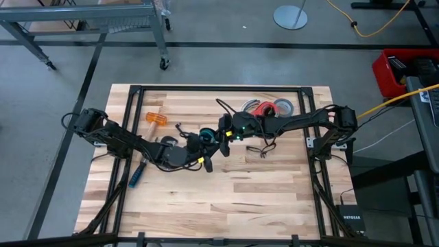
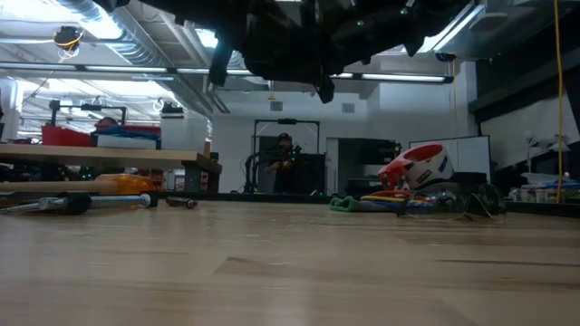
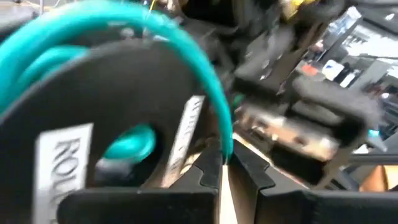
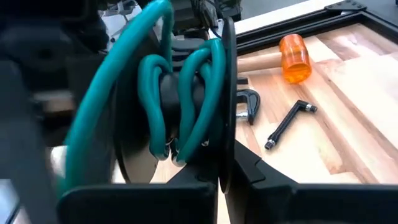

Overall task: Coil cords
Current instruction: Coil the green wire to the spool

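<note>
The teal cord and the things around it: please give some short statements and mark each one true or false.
1. The teal cord is wound in loops around a black spool. True.
2. Both tools meet near the middle of the table. True: the left tool and the right tool are close together there.
3. The orange-headed mallet is held by the right tool. False: it lies on the table, untouched.
4. The tape rolls lie by the near edge. False: they lie by the far edge.
5. The left tool is wide open. False: it is shut.
</note>
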Tool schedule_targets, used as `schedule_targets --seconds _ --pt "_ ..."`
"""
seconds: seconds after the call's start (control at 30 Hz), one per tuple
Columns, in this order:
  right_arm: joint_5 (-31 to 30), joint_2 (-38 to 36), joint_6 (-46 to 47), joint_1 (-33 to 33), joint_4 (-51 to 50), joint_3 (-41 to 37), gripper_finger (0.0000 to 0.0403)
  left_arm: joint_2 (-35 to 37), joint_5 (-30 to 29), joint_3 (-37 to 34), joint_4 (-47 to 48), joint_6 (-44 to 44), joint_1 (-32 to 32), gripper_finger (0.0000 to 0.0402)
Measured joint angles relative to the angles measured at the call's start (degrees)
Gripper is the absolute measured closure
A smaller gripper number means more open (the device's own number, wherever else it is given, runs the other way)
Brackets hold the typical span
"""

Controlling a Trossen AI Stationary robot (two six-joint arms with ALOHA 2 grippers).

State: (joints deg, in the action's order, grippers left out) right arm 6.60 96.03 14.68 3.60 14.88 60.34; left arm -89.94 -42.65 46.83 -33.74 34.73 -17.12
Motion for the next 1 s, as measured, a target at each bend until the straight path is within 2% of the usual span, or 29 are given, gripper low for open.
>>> schedule_targets --seconds 0.33,0.47,0.67,1.0 --pt "-2.11 0.00 -0.17 -0.41 -10.01 0.00 0.0395 -0.06 3.48 0.00 1.94 3.45 -0.50 0.0399" --pt "-3.62 0.00 -0.18 -1.36 -10.11 0.00 0.0395 -0.06 3.96 -0.02 4.34 5.61 0.15 0.0399" --pt "-7.98 0.00 -1.64 -3.51 -11.05 0.00 0.0395 -0.06 7.70 -0.02 7.23 9.92 1.42 0.0400" --pt "-15.33 0.00 -3.38 -5.90 -12.98 0.00 0.0395 -0.06 9.23 -0.02 7.71 12.23 1.87 0.0400"
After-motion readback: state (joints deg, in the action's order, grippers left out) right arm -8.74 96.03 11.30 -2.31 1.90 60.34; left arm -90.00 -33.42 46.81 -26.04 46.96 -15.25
